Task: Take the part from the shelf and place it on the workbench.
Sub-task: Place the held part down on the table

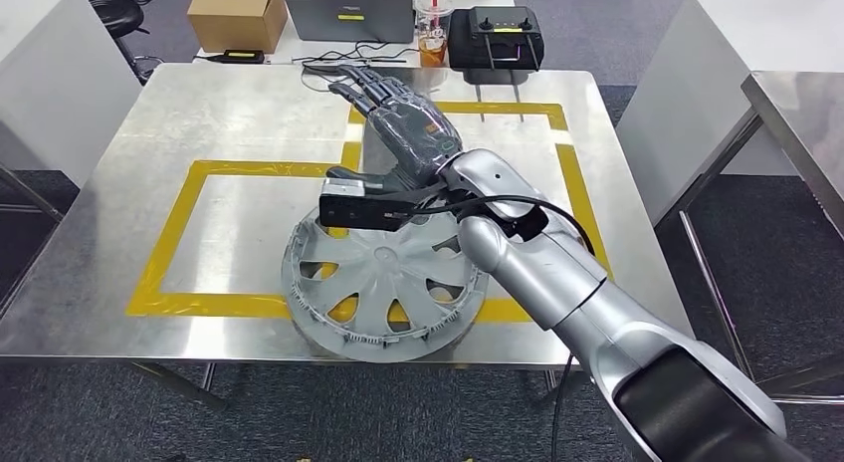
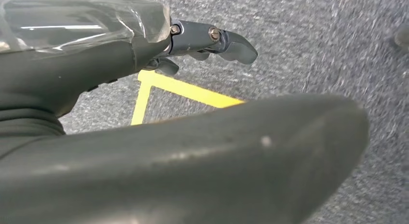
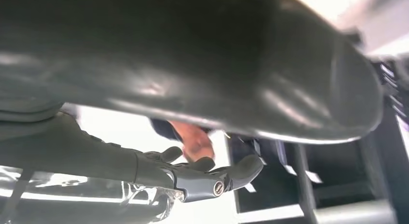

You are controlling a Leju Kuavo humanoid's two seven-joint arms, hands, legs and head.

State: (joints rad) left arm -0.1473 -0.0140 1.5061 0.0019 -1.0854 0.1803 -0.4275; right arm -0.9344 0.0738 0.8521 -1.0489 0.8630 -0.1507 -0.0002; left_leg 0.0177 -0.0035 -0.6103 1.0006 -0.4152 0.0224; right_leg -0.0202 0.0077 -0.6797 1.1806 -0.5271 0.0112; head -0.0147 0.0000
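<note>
Workbench [image 1: 199, 133] bears hubcap [image 1: 383, 283]; right hand [image 1: 403, 118] spread above.

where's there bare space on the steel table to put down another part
Free: the patch inside the left yellow tape rectangle, between the tape and the wheel cover, and the table's back left corner. Crowded: front centre, where the wheel cover lies, with the right robot hand over the middle.

A cardboard box [image 1: 237, 16], laptop [image 1: 348, 12] and iced drink [image 1: 433, 29] stand together.
</note>
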